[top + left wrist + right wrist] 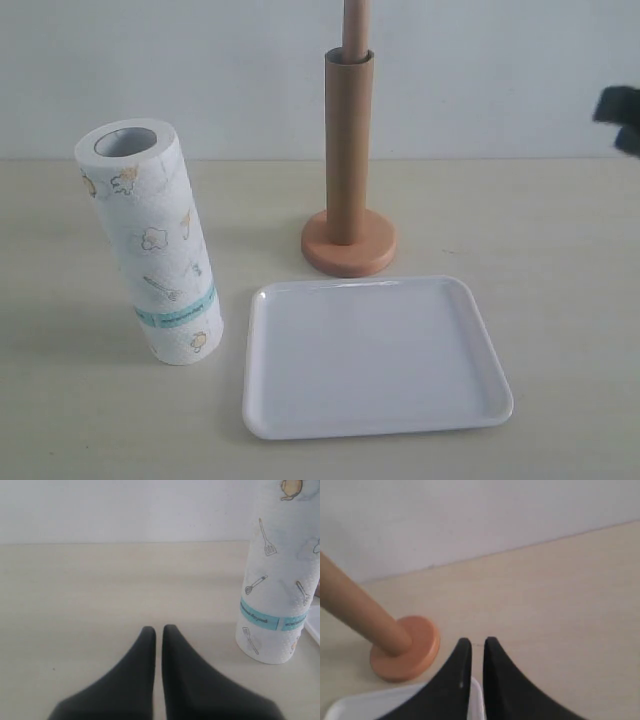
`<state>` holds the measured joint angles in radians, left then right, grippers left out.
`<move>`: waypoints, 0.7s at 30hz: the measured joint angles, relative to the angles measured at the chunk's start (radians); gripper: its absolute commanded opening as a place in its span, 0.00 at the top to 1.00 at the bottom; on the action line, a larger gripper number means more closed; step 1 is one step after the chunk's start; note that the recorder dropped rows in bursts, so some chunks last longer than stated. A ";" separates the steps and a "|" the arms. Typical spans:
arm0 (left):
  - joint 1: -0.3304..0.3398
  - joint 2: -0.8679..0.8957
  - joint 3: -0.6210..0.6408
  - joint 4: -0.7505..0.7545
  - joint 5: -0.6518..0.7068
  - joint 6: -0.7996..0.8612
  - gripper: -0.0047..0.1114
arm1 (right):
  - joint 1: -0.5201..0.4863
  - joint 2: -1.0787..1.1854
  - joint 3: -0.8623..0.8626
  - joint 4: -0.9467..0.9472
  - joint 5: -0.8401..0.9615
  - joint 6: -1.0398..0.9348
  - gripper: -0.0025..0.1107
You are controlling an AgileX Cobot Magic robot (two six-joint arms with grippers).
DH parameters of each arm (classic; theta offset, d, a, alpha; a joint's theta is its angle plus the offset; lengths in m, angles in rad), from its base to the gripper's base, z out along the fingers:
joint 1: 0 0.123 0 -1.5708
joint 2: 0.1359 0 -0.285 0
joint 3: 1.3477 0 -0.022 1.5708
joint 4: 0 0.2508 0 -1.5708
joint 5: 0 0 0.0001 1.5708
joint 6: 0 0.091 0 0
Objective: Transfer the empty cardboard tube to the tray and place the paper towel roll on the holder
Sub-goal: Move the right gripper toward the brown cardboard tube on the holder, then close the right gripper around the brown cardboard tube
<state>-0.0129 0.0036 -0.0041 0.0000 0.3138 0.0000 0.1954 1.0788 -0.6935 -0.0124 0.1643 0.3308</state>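
Left gripper fingers: the left gripper (159,630) has its two dark fingers (142,680) drawn together with only a thin slit between them, and nothing is held.
Right gripper fingers: the right gripper (477,642) is the same, with two dark fingers (497,680) all but touching and nothing between them.
Under the right gripper: a rounded corner of the tray (350,707) shows beneath the fingers.
Ahead of the left gripper: the paper towel roll (280,580) stands on end on the table, apart from the tips.
Grippers, count: two. In the exterior view only a dark blurred piece shows at the right edge, and the left gripper is out of sight.
Empty cardboard tube, count: one. The empty cardboard tube (348,150) stands upright, sleeved around the pole of the holder with its foot on the disc base.
Holder, count: one. The holder (348,255) stands behind the tray, and its pole rises out of the top of the tube.
Paper towel roll, count: one (150,245). It is left of the tray and near it, not touching, with its top leaning slightly left.
Tray, count: one (375,360). It lies flat with nothing on it.
Surface: a pale cream table (560,260).
Room: a plain whitish wall (200,70) stands behind the table.
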 measured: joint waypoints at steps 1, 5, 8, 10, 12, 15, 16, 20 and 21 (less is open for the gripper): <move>0.000 0.000 0.000 0.000 0.000 0.000 0.92 | 0.024 0.049 0.000 0.000 -0.023 -0.013 0.90; 0.000 0.000 0.000 0.000 0.000 0.000 0.92 | 0.106 0.204 0.000 0.000 -0.118 -0.048 0.90; 0.000 0.000 0.000 0.000 0.000 0.000 0.92 | 0.164 0.294 0.000 -0.005 -0.264 -0.093 0.90; 0.000 0.000 0.000 0.000 0.000 0.000 0.92 | 0.197 0.350 0.000 -0.007 -0.377 -0.103 0.90; 0.000 0.000 0.000 0.000 0.000 0.000 0.92 | 0.227 0.398 0.000 -0.025 -0.498 -0.110 0.90; 0.000 0.000 0.000 0.000 0.000 0.000 0.92 | 0.259 0.475 -0.001 -0.079 -0.665 -0.105 0.90; 0.000 0.000 0.000 0.000 0.000 0.000 0.92 | 0.265 0.509 -0.001 -0.109 -0.739 -0.091 0.90; 0.000 0.000 0.000 0.000 0.000 0.000 0.92 | 0.272 0.616 -0.002 -0.179 -0.962 -0.060 0.89; 0.000 0.000 0.000 0.000 0.000 0.000 0.92 | 0.272 0.637 -0.002 -0.184 -1.016 -0.059 0.89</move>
<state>-0.0129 0.0036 -0.0041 0.0000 0.3138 0.0000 0.4678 1.7155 -0.6957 -0.1966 -0.8513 0.2714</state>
